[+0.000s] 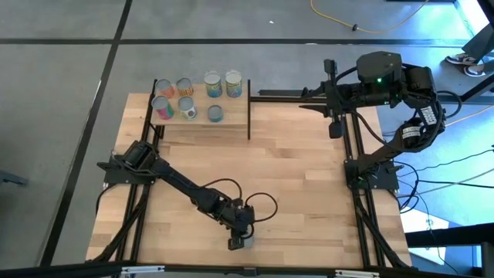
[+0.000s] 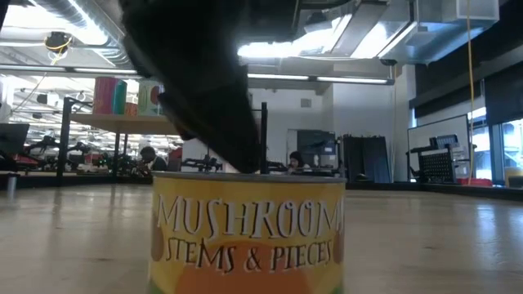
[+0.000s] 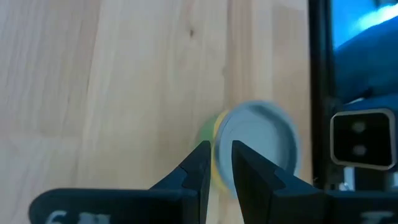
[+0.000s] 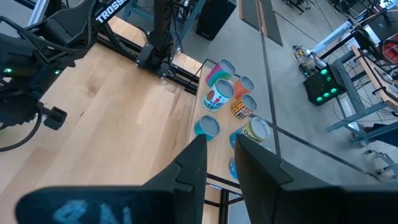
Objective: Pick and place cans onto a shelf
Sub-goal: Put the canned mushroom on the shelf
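A can with a grey top and a yellow "Mushrooms" label stands upright on the table near its near edge; it also shows in the low view and the left wrist view. My left gripper points down over the can's top, fingers close together. The shelf stands at the table's far left and carries several cans, which also show in the right wrist view. My right gripper waits slightly open above the far right. My left gripper comes at the can from above, slanting down. Its slightly open fingertips stand at the rim of the can's top. In the low view a dark finger reaches down to the top. I cannot tell whether it touches.
Black frame rails run along the table's left and right sides. The shelf's black uprights stand at its sides. Bare wood lies between the can and the shelf. People sit far behind the table.
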